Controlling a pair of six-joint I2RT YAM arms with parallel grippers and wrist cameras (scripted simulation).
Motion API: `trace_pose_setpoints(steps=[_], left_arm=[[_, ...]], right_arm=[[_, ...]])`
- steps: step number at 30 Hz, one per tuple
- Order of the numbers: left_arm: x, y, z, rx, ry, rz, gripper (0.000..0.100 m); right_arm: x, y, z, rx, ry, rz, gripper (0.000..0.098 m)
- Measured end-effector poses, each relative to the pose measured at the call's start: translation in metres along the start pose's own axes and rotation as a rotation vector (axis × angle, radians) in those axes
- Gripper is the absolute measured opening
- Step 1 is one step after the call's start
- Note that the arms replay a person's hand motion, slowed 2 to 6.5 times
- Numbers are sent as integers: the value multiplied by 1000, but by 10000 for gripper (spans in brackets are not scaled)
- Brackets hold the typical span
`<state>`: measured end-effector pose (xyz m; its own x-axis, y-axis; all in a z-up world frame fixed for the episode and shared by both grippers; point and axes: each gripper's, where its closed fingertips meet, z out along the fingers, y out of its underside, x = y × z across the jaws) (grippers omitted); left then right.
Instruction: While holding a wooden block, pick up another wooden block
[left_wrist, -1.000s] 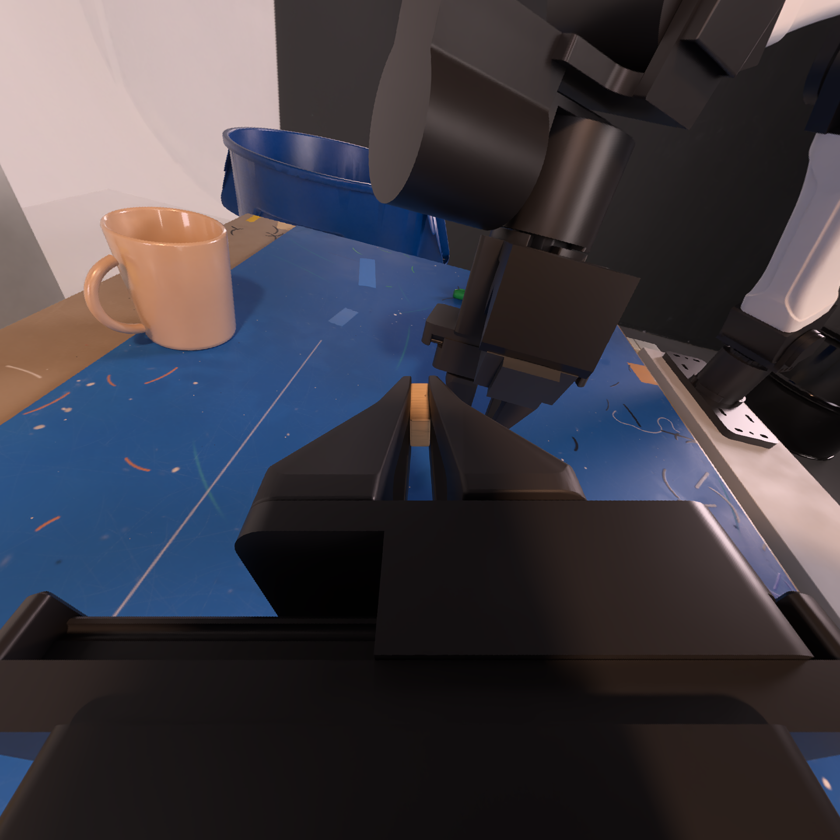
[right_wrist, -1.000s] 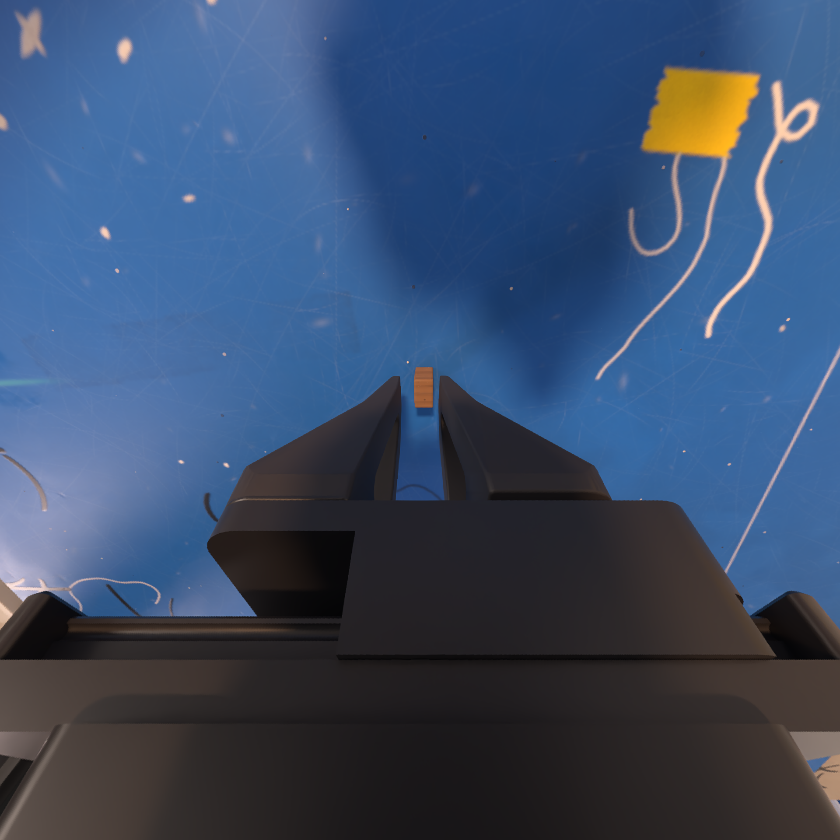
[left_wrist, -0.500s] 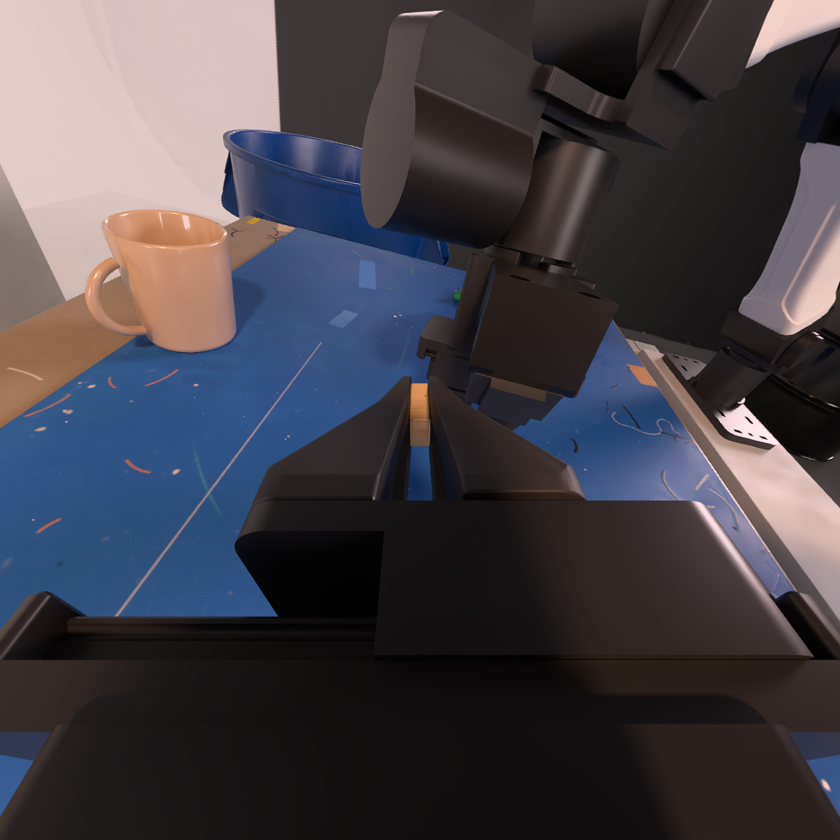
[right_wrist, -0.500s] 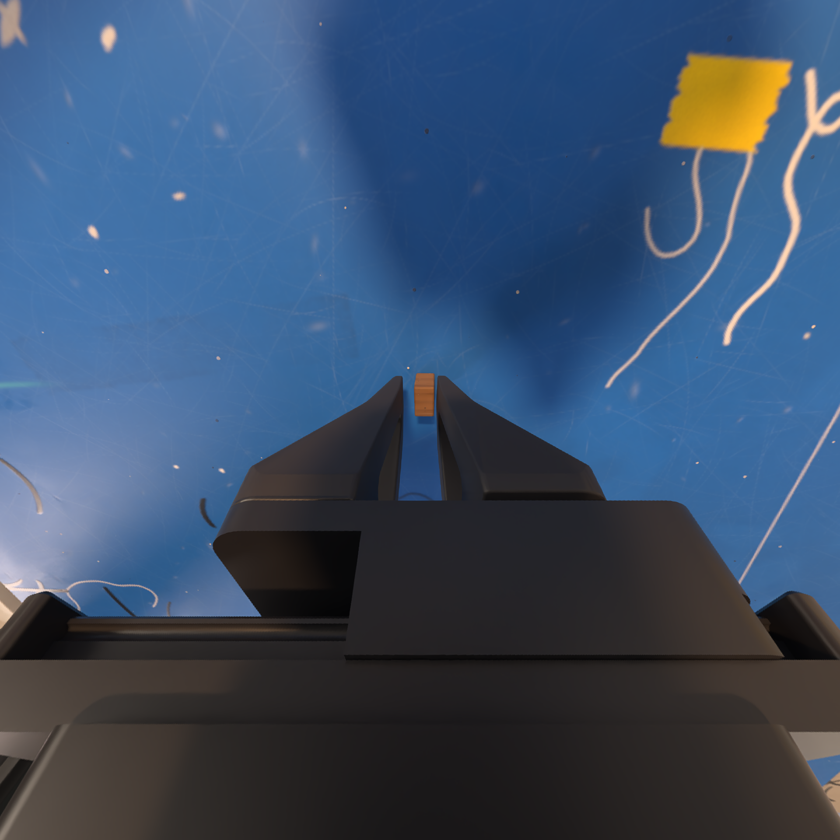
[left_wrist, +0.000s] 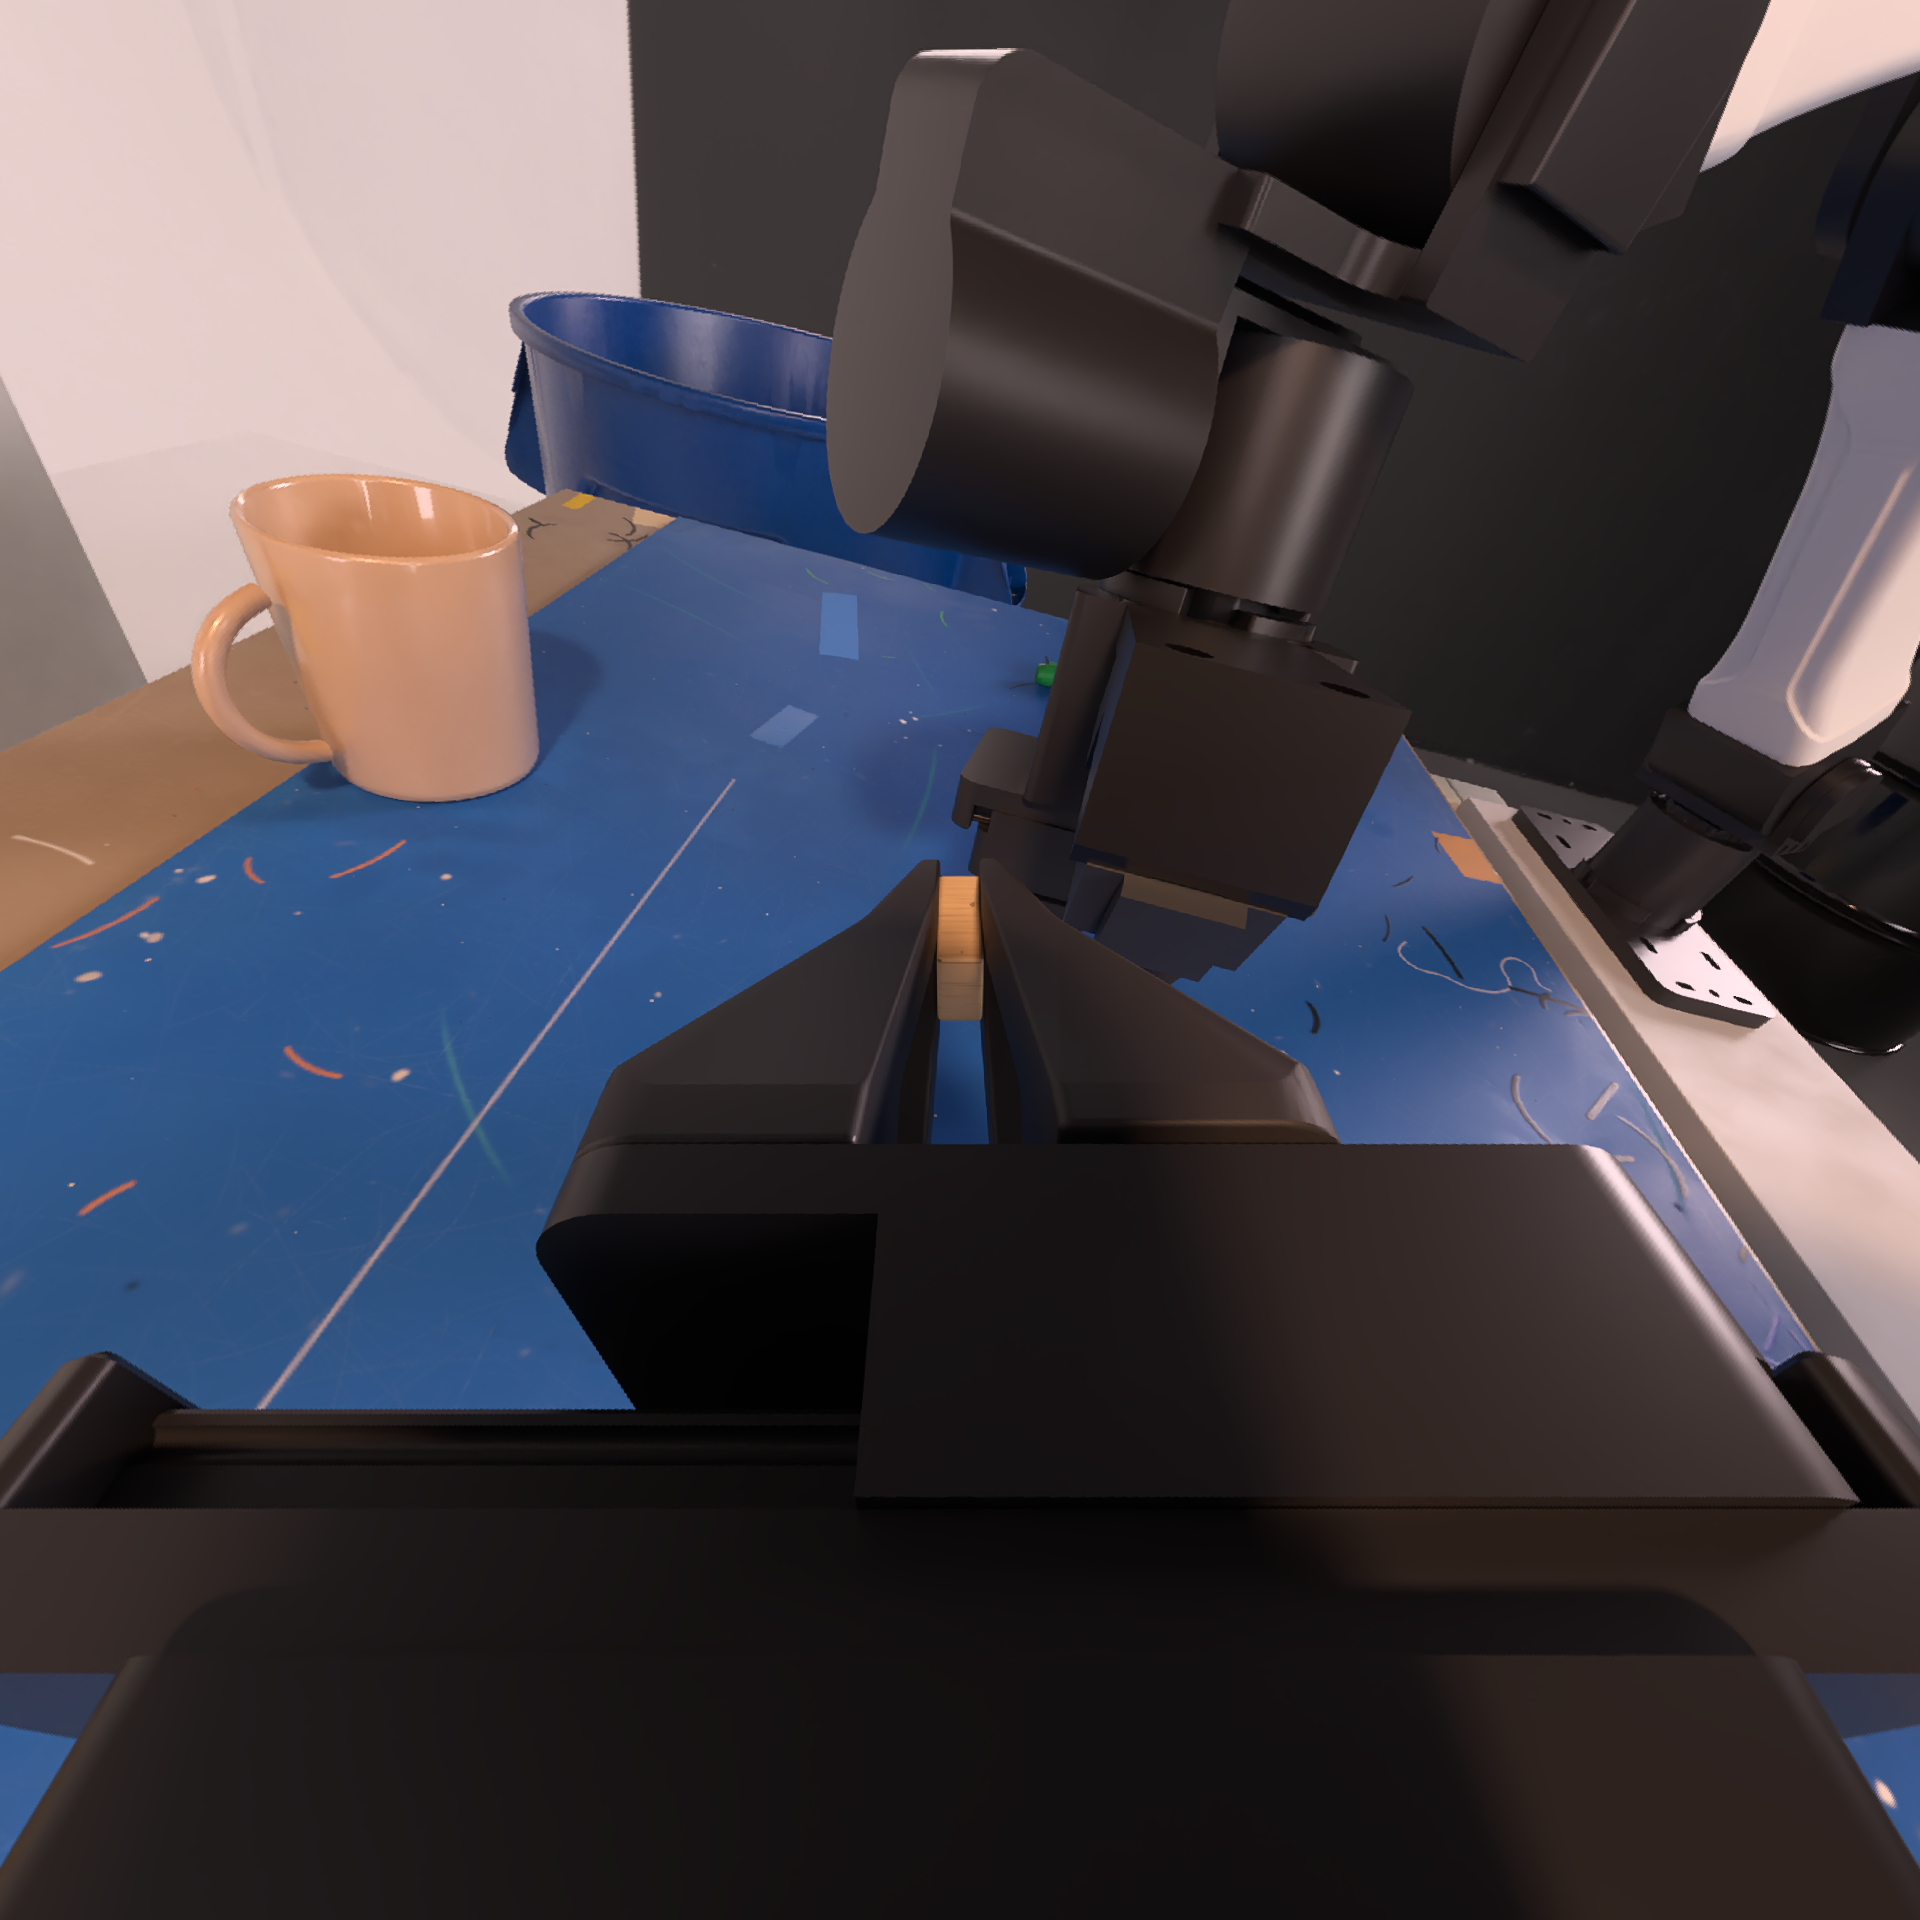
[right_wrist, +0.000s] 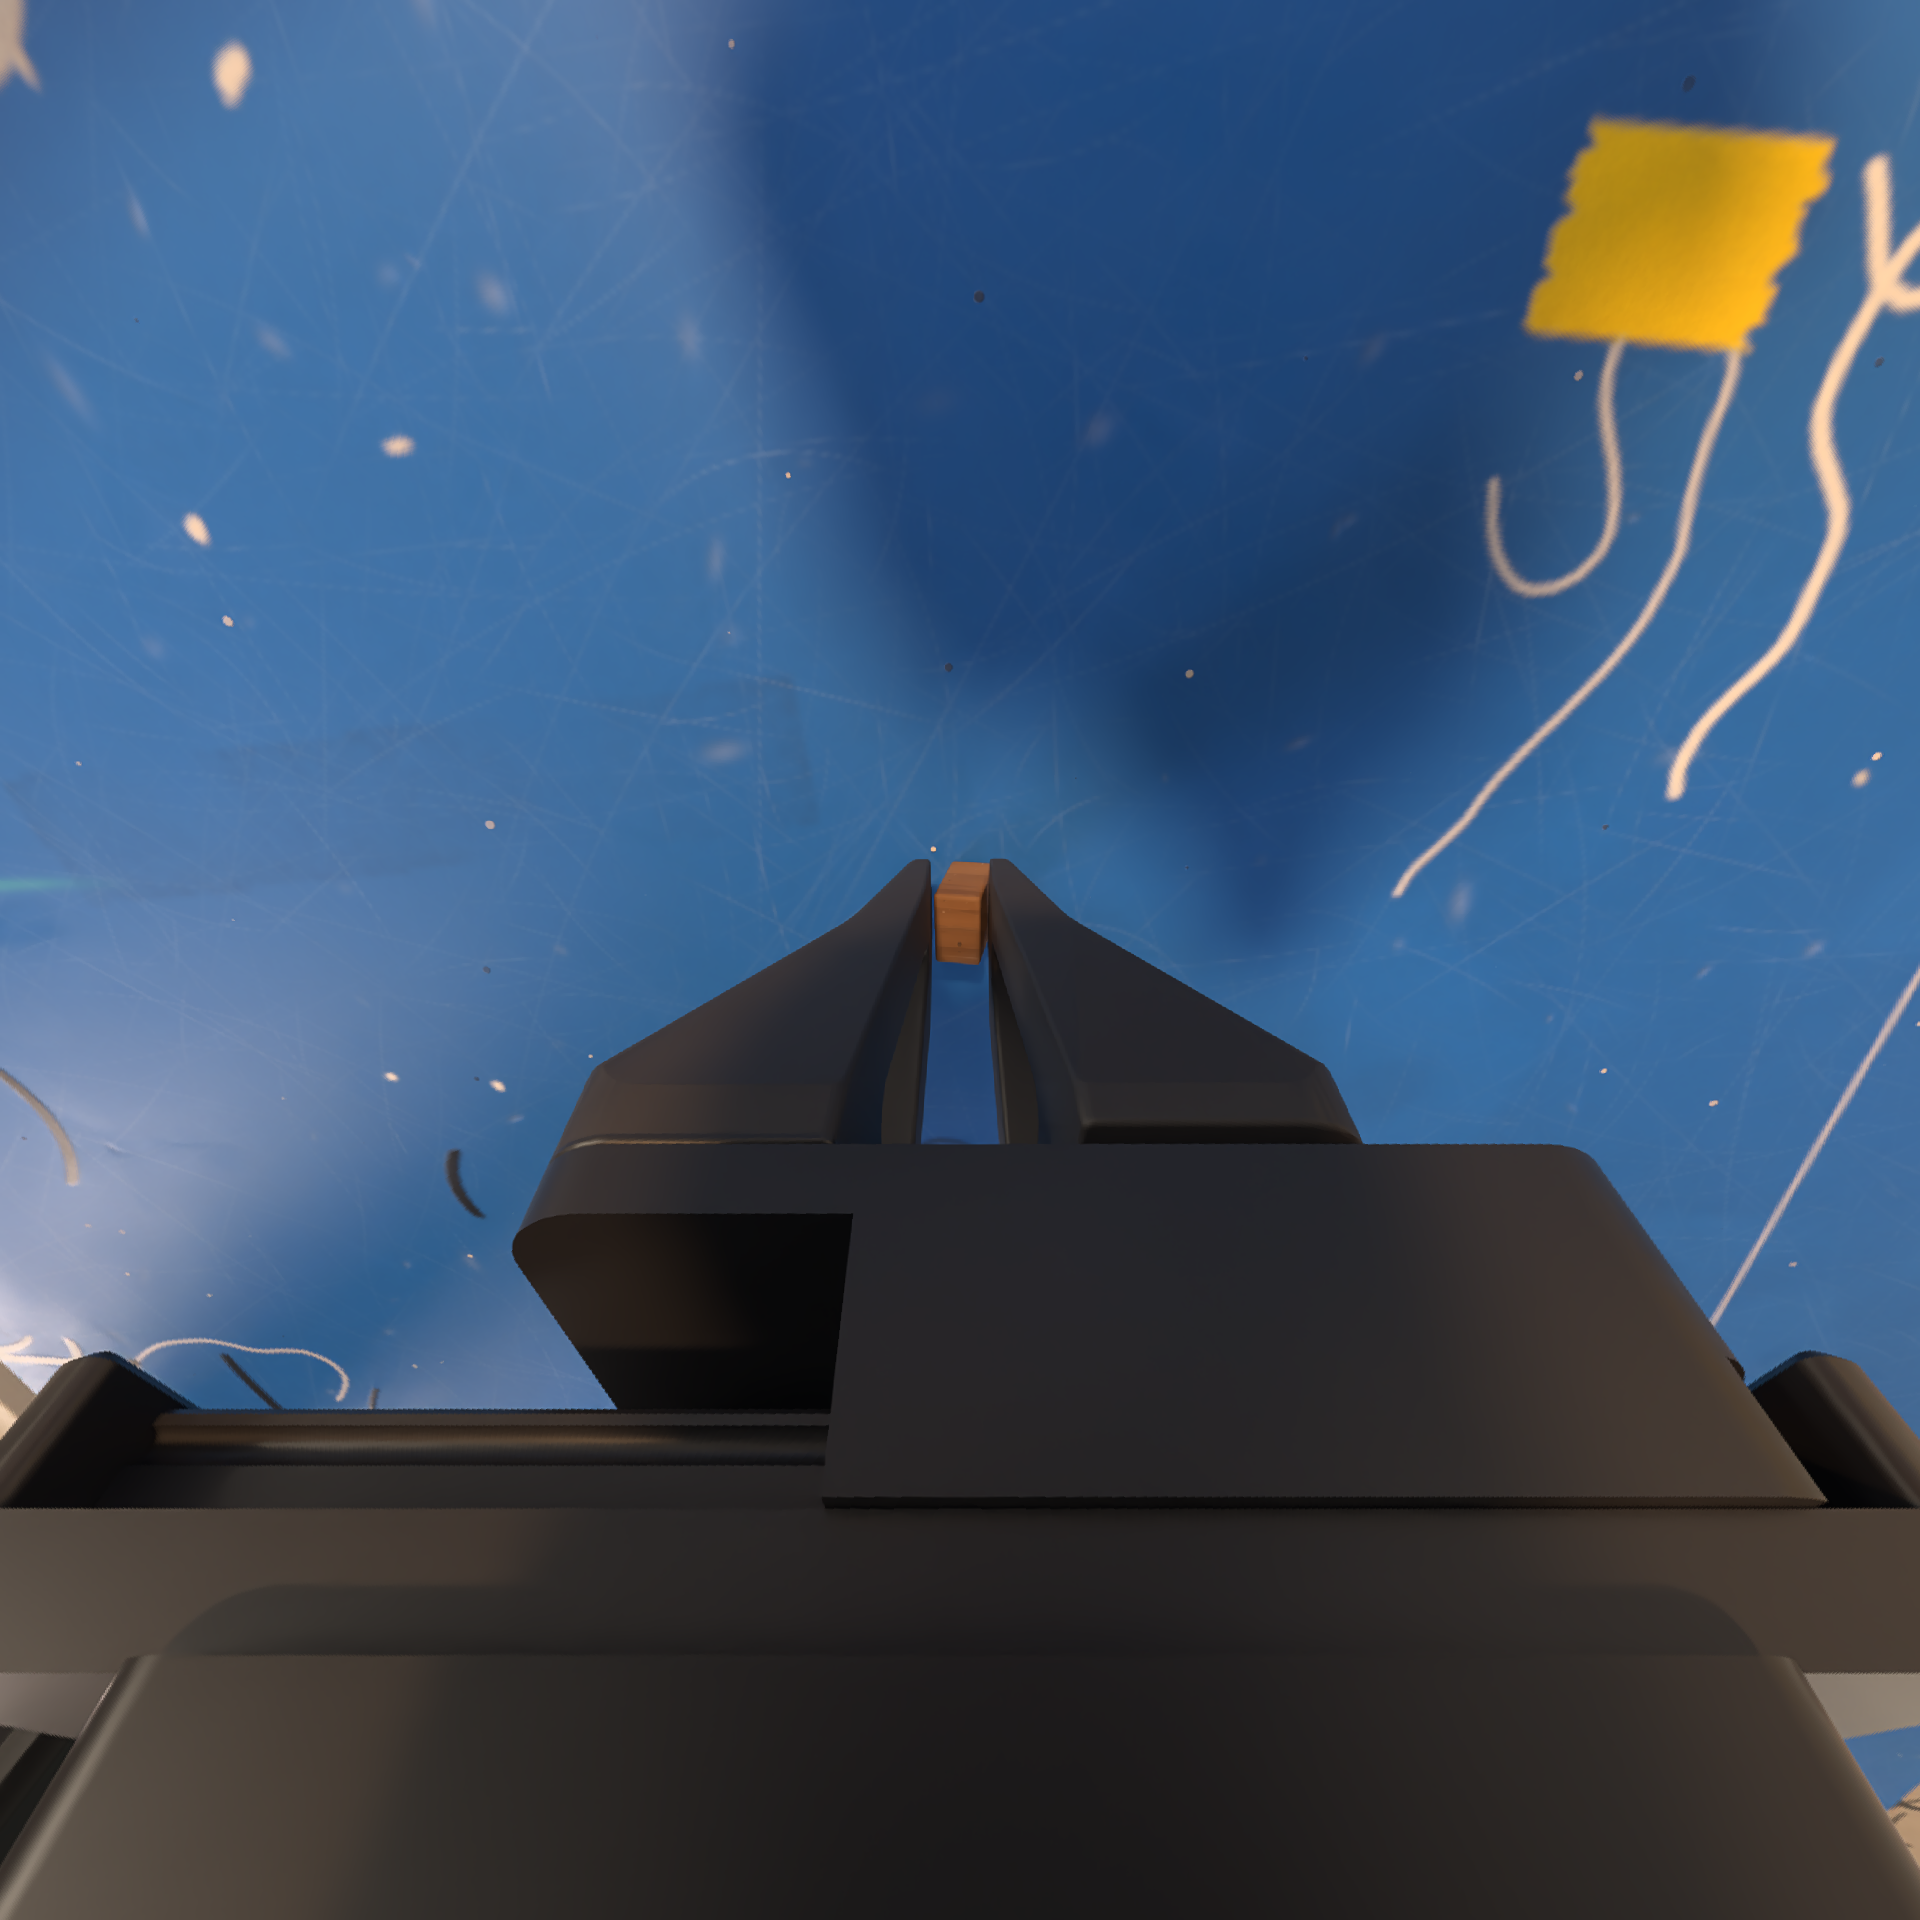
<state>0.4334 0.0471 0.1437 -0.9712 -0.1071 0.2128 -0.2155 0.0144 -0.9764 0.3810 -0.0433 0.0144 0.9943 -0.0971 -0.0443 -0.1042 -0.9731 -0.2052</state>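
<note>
My left gripper (left_wrist: 958, 883) is shut on a pale wooden block (left_wrist: 958, 961) and holds it above the blue mat (left_wrist: 520, 987). The right arm (left_wrist: 1195, 582) hangs just beyond it in the left wrist view. My right gripper (right_wrist: 959, 868) points down at the mat (right_wrist: 520, 675) and is still closing on a small orange-brown wooden block (right_wrist: 958, 914) between its fingertips. Whether that block touches the mat is hidden.
A peach mug (left_wrist: 395, 634) stands at the mat's far left edge. A blue tub (left_wrist: 686, 416) sits behind it. A yellow tape patch (right_wrist: 1683, 239) and white scribbles mark the mat at the right gripper's upper right. The right arm's base (left_wrist: 1787, 894) stands on the grey strip at the right.
The right gripper's fingers have closed in on the orange-brown block, which now sits between the tips, not yet gripped. The right arm has shifted slightly. The left gripper has held still with its block.
</note>
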Motion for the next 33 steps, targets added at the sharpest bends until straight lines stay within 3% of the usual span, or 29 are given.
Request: trace_pose_setpoints(steps=[33], left_arm=[[-2,4,0,-14,-1,-5,62]], right_arm=[[-1,3,-2,24,21,-4,68]])
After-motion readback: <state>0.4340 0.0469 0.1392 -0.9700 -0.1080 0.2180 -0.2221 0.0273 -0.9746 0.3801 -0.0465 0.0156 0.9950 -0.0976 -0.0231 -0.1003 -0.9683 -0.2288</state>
